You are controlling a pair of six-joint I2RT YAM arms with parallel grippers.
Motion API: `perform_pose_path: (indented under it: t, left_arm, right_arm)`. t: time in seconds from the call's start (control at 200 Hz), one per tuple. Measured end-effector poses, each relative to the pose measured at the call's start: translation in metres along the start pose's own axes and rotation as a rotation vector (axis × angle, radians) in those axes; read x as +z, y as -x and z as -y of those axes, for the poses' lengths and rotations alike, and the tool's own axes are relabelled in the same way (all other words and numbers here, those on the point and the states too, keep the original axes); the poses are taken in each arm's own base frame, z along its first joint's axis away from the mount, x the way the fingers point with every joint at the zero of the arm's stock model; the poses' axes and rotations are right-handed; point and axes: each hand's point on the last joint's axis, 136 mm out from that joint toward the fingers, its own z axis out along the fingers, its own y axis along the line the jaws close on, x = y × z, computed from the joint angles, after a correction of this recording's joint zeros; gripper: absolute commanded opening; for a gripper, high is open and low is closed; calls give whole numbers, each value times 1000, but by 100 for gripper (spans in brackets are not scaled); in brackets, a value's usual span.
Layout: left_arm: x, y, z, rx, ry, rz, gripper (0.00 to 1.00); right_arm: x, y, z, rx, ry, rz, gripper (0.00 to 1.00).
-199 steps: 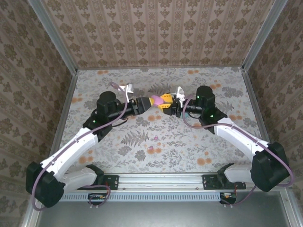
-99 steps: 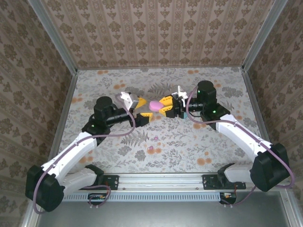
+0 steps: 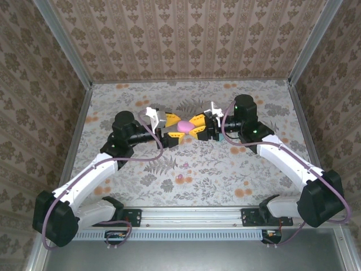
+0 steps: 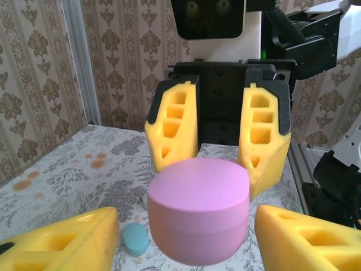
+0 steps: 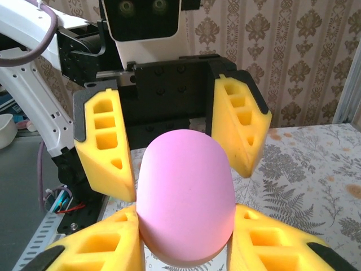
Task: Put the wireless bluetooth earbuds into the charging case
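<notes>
I am gripping the pink charging case (image 5: 186, 186) in my right claw (image 3: 196, 126). Its two yellow fingers (image 5: 96, 248) are pressing against the flanks of the case from either side, so this claw is standing only as far open as the case is wide. The case is hanging in the air over the flowered cloth (image 3: 214, 169), near the middle of the table and between my two wrists. Its lid is sitting down on the body, with just a thin seam running around the shell. My left claw (image 3: 171, 129) is facing the right one head-on and reaching around the other end of the case. Its fingers (image 4: 67, 243) are standing apart, one on each side of the pink shell. From the left wrist camera I am seeing a wider gap on one side and a bare sliver on the other, so this claw is open around the case and is clamping nothing. From the right wrist camera those same fingers are showing just behind the rounded end of the case, flanking it closely. One cyan charging case is lying on the cloth, showing through the gap between my left claw's finger and the pink case, apart from both. From the overhead camera I am not managing to tell any bud from the printed flowers, as they are too small to pick out there.
</notes>
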Motion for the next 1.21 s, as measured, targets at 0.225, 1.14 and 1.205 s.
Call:
perform_pose_path:
  t: [0.225, 1.14, 1.205]
  left_arm:
    - [2, 1, 1, -7, -13, -1, 57]
    - [12, 1, 4, -44, -61, -25, 50]
    - [13, 1, 3, -46, -66, -26, 51]
  right_arm:
    - [0, 0, 0, -2, 0, 2, 35]
    - [0, 7, 2, -23, -8, 22, 35]
    - [0, 8, 2, -26, -9, 25, 35]
